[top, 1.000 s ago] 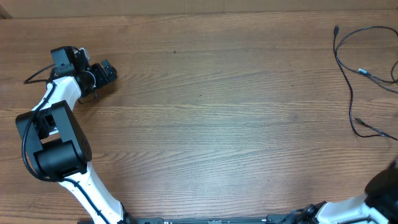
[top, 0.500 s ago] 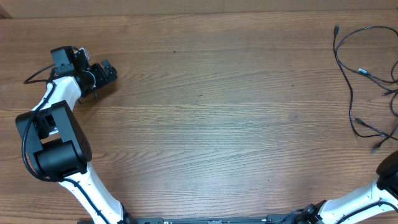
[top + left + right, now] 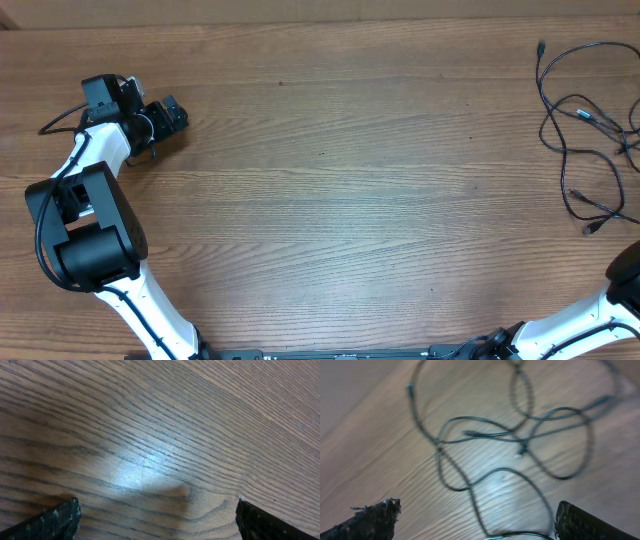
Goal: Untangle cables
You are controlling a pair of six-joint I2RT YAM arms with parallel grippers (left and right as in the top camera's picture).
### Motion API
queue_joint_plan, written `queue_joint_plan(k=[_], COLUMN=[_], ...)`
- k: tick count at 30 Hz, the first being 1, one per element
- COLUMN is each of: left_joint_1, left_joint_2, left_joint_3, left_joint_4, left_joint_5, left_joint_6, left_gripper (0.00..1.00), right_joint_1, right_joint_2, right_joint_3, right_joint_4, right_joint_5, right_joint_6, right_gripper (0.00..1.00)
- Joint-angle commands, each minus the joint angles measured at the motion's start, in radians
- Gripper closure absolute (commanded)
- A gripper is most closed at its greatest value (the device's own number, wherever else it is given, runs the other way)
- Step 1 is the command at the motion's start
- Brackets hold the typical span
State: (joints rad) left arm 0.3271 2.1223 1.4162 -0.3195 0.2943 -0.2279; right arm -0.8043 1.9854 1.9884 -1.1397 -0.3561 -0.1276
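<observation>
The cables (image 3: 586, 116) are thin black cords lying in loose overlapping loops at the table's far right edge, partly cut off by the overhead frame. In the right wrist view the cables (image 3: 485, 435) spread over the wood, with a small plug (image 3: 521, 453) in the middle. My right gripper (image 3: 477, 520) hangs above them, open; one strand runs across the table under the gap, touching neither finger. My left gripper (image 3: 172, 118) rests at the far left, open over bare wood (image 3: 157, 515), far from the cables.
The wooden table (image 3: 350, 180) stretches between the two arms. The left arm's white and black body (image 3: 90, 230) fills the lower left. Part of the right arm (image 3: 625, 285) shows at the lower right corner.
My right gripper went from shut to open. The cables at the right edge shifted and dropped into new loops, a plug end now lying lower. The left arm has not moved.
</observation>
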Motion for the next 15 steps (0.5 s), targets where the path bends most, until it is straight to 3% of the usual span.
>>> queue_joint_plan(k=[1,7,15], left_joint_1=[-0.004,-0.004,-0.004], left_joint_2=[0.002,0.002,0.002], left_joint_3=[0.002,0.002,0.001], left_joint_4=[-0.01,-0.009,-0.01], left_joint_5=[-0.017,-0.017,-0.017], left_joint_6=[0.019,0.019,0.019], left_gripper=[0.01,0.0,0.01], right_joint_1=[0.006,0.103,0.387], right_joint_2=[0.003,0.003,0.003], right_joint_3=[-0.006,-0.006,-0.006], right_joint_4=[-0.007,-0.032,-0.041], right_joint_5=[-0.16,-0.217,-0.017], right_joint_6=[-0.066,-0.114,-0.105], right_gripper=[0.0,0.0,0.0])
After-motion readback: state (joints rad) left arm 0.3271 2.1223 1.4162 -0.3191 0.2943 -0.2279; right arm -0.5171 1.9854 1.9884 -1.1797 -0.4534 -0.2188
